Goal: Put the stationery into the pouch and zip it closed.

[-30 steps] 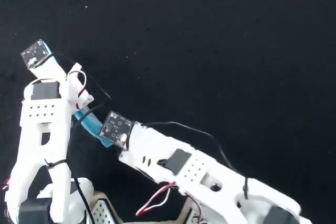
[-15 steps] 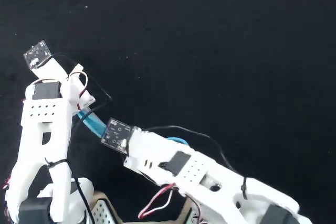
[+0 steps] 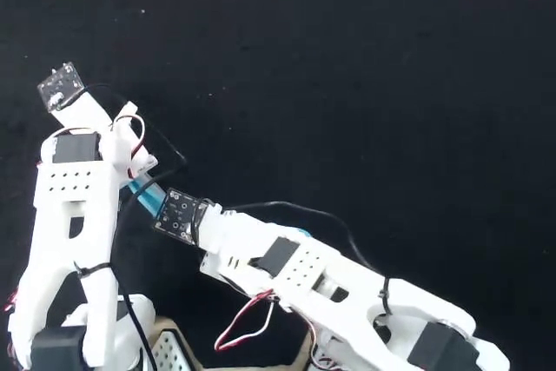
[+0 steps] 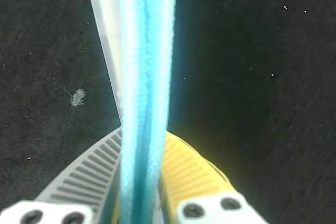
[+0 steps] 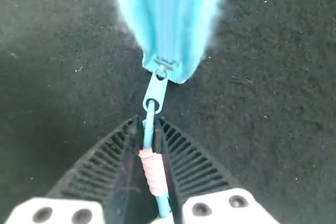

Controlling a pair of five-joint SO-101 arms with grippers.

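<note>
The light-blue fabric pouch (image 4: 144,51), near the black table's (image 3: 347,84) left edge, is clamped in the left gripper's (image 4: 143,135) jaws; its pink-banded zipper cord (image 5: 151,166) is pinched by the right gripper's (image 5: 149,125).

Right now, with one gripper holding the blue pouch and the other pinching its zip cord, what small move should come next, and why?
Probably the left gripper should open and let go of the pouch. The slider sits at the very end of the pouch, so the zip looks closed there, and the left gripper need no longer hold the pouch steady.
</note>
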